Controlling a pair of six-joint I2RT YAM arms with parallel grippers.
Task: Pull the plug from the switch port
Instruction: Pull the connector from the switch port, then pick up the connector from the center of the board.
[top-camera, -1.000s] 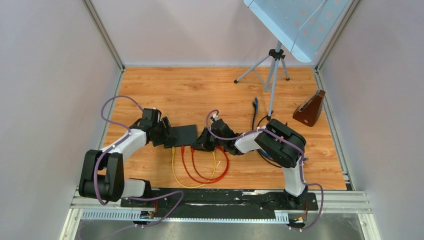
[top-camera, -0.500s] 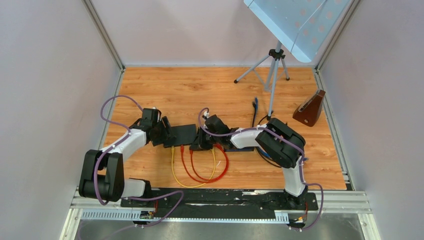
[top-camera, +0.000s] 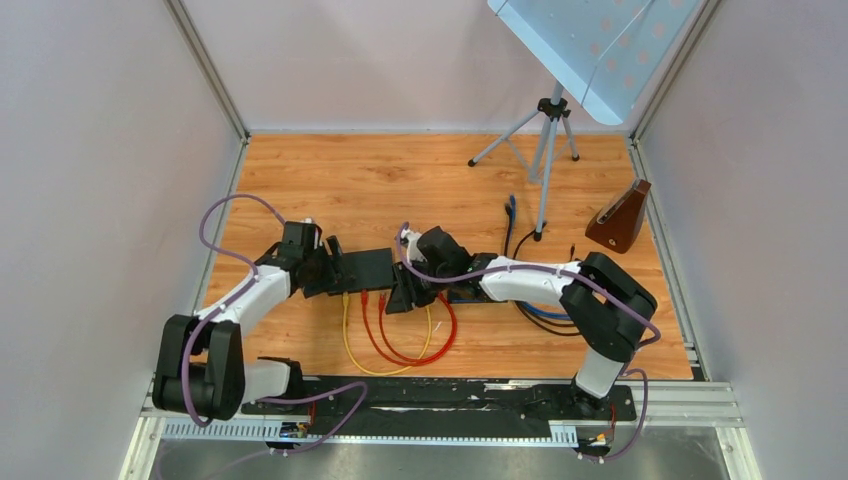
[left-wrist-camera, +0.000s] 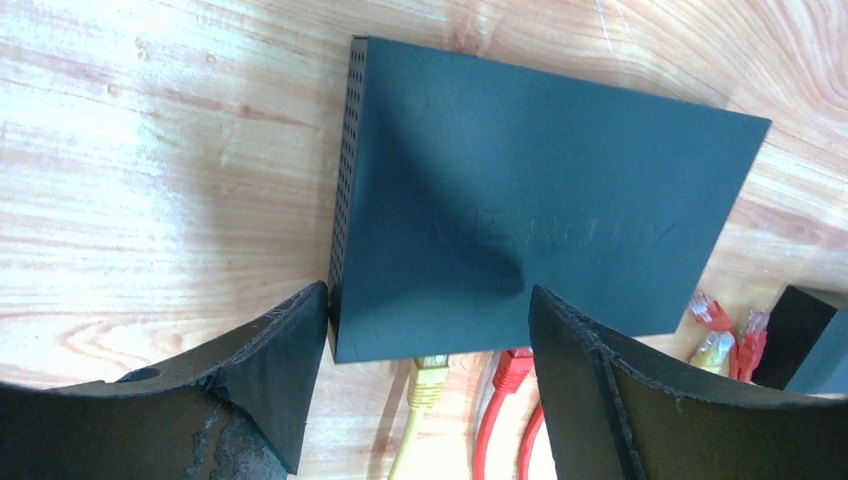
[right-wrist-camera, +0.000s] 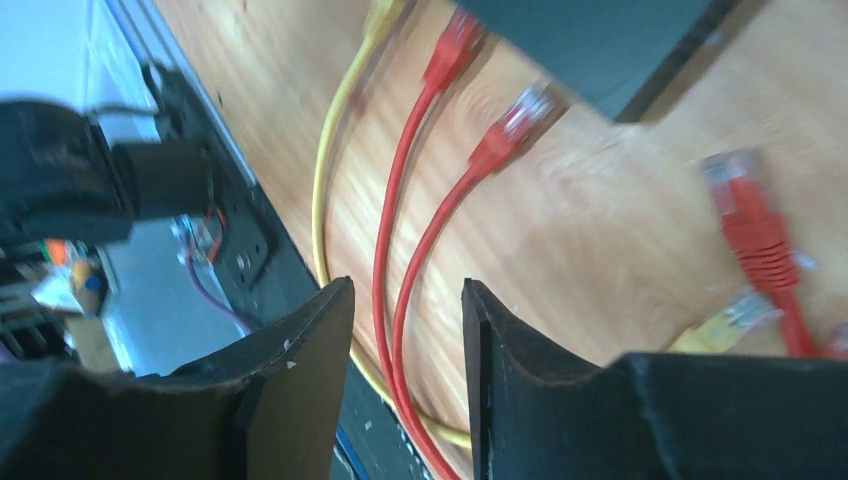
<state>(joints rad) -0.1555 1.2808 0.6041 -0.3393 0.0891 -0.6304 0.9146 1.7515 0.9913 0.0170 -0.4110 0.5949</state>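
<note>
Both open and empty: left end effector (left-wrist-camera: 428, 295) sits at the switch (left-wrist-camera: 540, 200) corner, I guess to steady it; right end effector (right-wrist-camera: 407, 290) faces a red plug (right-wrist-camera: 505, 130).

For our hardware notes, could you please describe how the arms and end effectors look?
Both the left arm and right arm have white links between bulky black joints, with a purple cable looping along each. The left end effector and right end effector each have two black wedge-shaped fingers with scuffed edges.
</note>
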